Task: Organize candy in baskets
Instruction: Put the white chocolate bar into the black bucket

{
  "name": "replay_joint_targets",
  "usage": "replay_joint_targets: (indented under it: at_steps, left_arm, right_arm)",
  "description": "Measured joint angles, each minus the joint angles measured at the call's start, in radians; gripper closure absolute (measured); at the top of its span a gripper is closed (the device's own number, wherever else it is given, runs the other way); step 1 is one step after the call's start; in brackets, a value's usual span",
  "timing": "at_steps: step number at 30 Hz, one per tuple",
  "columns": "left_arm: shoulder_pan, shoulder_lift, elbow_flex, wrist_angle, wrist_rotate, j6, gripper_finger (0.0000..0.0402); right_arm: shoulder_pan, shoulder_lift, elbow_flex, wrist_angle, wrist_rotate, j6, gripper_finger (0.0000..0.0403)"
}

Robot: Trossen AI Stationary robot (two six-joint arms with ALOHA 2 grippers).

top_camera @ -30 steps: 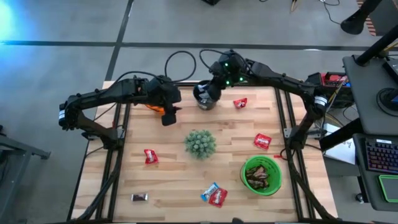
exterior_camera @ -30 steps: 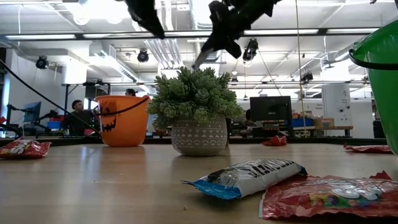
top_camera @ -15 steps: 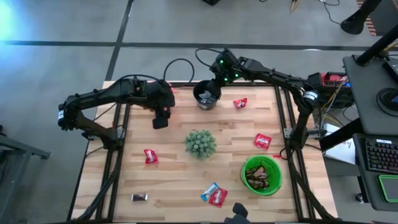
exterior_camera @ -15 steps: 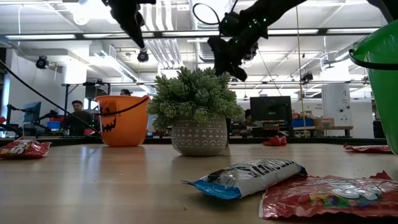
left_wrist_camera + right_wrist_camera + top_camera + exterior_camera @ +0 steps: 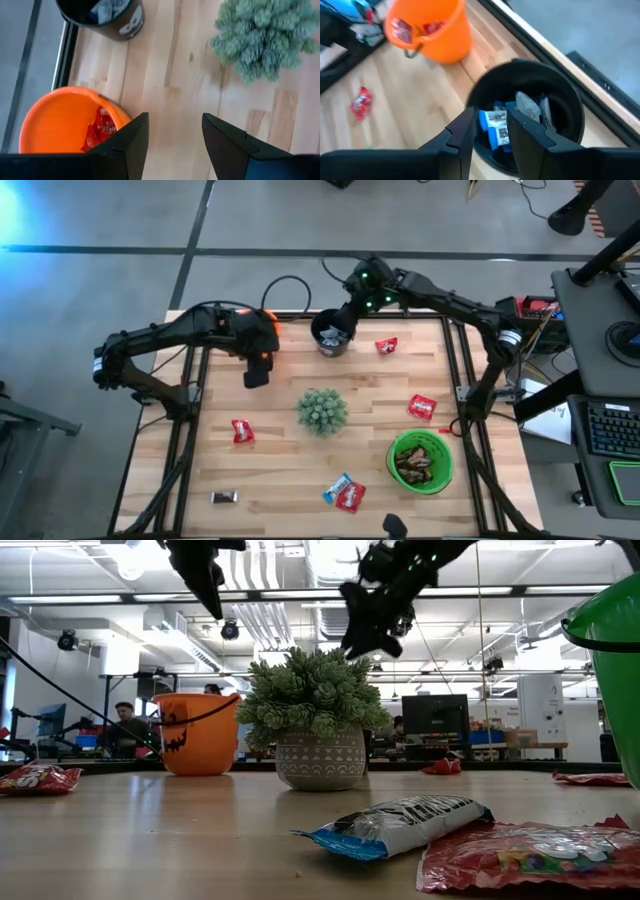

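The right claw (image 5: pixel 489 131) has spread above the black bucket (image 5: pixel 331 332); the left claw (image 5: pixel 172 135), spread, hovers over the wooden table (image 5: pixel 380 400).

Two dark jointed arms, looping black cables

Parted dark fingers (image 5: pixel 457 137) hang over a black bucket (image 5: pixel 570 107) of blue candy bars (image 5: pixel 495 127); orange bucket (image 5: pixel 437 35) beyond.
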Motion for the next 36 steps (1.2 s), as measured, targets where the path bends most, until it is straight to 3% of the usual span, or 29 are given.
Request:
replay_joint_targets:
  at_steps: [12,17,25,29,36]
  left_arm:
    - [-0.005,0.043,0.0,0.049,0.005,-0.047,0.0235]
    - [-0.009,0.032,0.0,0.061,0.105,-0.124,0.0235]
    - [-0.015,0.03,0.0,0.1,0.107,-0.181,0.0235]
    - [-0.015,0.03,0.0,0.099,0.107,-0.191,0.0235]
    - [-0.015,0.03,0.0,0.136,0.107,-0.195,0.0235]
  right_arm:
    - [0.02,-0.274,0.0,-0.104,0.004,-0.004,0.0294]
    - [0.02,-0.368,0.0,-0.188,0.003,-0.016,0.0294]
    - [0.077,-0.409,0.0,-0.347,-0.051,-0.043,0.0294]
    - [0.154,-0.405,-0.001,-0.359,-0.122,-0.048,0.0297]
    - [0.305,-0.405,-0.006,-0.359,-0.128,-0.048,0.0308]
